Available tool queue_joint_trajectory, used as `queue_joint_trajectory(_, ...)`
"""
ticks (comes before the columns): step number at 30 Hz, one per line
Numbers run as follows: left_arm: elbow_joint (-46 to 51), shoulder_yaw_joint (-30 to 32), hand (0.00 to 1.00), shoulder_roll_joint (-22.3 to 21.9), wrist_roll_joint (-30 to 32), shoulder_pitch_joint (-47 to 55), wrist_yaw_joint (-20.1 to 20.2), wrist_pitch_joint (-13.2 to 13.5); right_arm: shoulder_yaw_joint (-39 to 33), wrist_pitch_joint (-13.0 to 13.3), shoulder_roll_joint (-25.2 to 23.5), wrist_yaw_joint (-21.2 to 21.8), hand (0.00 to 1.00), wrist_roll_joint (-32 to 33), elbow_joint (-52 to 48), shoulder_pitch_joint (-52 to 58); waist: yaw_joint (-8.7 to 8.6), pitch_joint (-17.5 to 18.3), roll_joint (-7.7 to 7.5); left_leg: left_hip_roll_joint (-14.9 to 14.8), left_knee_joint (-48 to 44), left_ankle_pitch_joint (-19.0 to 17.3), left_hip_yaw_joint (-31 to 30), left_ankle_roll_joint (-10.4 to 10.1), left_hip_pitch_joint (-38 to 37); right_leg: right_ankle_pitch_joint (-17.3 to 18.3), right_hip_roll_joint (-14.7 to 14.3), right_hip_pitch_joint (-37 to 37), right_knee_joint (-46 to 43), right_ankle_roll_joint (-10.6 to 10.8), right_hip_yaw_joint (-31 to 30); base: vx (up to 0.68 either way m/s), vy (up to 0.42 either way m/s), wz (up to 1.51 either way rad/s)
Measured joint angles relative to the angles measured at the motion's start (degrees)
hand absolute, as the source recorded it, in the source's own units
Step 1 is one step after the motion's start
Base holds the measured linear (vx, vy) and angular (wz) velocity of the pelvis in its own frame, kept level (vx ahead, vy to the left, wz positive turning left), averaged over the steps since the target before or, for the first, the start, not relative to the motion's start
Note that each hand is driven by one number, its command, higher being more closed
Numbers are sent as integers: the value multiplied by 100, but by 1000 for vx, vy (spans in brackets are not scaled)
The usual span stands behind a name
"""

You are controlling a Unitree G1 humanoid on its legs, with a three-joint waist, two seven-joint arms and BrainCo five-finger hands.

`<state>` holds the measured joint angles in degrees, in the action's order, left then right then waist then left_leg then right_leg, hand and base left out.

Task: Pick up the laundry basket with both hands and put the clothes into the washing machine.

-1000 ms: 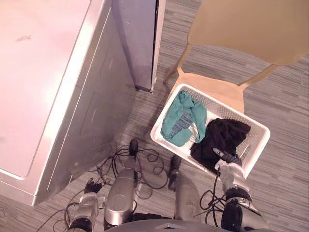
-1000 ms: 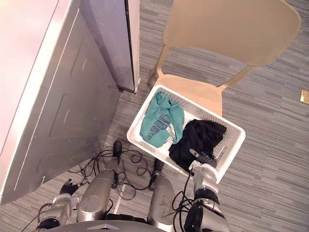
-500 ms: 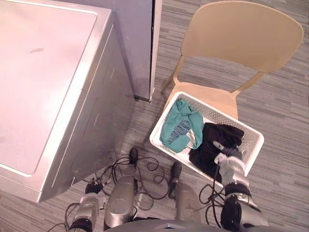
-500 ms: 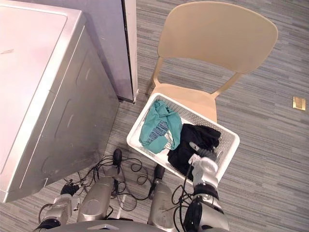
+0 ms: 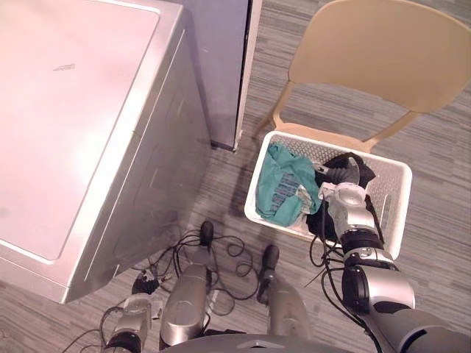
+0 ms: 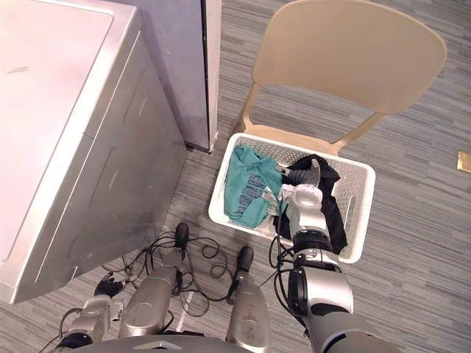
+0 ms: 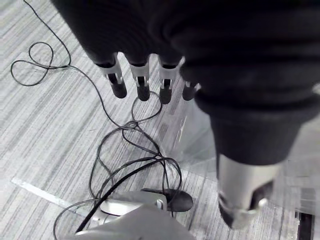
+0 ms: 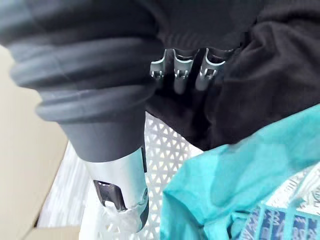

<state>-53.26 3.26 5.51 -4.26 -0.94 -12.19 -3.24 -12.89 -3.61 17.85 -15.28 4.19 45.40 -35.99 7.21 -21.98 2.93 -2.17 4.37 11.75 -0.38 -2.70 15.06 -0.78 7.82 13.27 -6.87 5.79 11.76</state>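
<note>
Nearest the robot, the left hand [image 7: 141, 82] hangs low over the floor [image 5: 434, 140], its fingers straight and apart, holding nothing. It is well apart from the work, down by the near corner of the washing machine [image 5: 73, 125].

Further out on the robot's right, the right hand [image 5: 346, 200] is reached down inside the laundry basket [image 5: 396, 206] and set into the black garment [image 5: 362, 173]. It is not clamped on that cloth.

The basket lies ahead and to the right, with its long axis running roughly across the view, one short end toward the machine and the other away from it. The teal garment [image 5: 283, 187] is heaped in the machine-side half and the black one in the other half, the two touching near the middle. The basket sits on the chair [image 5: 383, 51], whose back rises just beyond its far rim.

A two-handed lift probably calls for one hand at each short end, so the right hand, the nearer one, would have to come out to the far end. The left has the longer way to go, up and across to the end by the teal garment. The machine stands to the basket's left, and its opening is not visible.
</note>
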Motion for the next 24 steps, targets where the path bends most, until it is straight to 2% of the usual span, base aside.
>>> queue_joint_trajectory(7,-23,15,0,10,35,2,30,-4,596,90,-41,283,0,-439,-676,525,-36,-8,-12,24,-1,-10,-64,-4,-70,-5,-2,-139,74,4,50,38,-15,5)
queue_joint_trajectory(14,-28,131,0,12,120,22,54,-17,592,149,-162,513,0,-522,-1340,1311,-132,-31,-53,16,0,-49,9,-32,-152,-4,-13,-167,61,5,-23,21,-23,-6)
queue_joint_trajectory(19,-30,281,0,17,227,38,84,-59,452,143,-167,532,0,-686,-1564,1868,-200,-67,-140,14,0,-83,26,-37,-240,0,-16,-262,82,10,-34,20,-15,-1)
queue_joint_trajectory(20,-30,346,0,29,229,49,115,-71,342,141,-173,535,0,-686,-1572,1932,-250,-79,-179,12,0,-82,30,-35,-240,-3,-17,-262,83,10,-38,32,-24,-1)
queue_joint_trajectory(24,-33,411,0,67,241,67,141,-131,-102,103,-171,515,0,-686,-1572,2188,-274,-82,-272,12,0,-70,52,-15,-318,-8,-18,-335,113,12,-62,26,-15,-3)
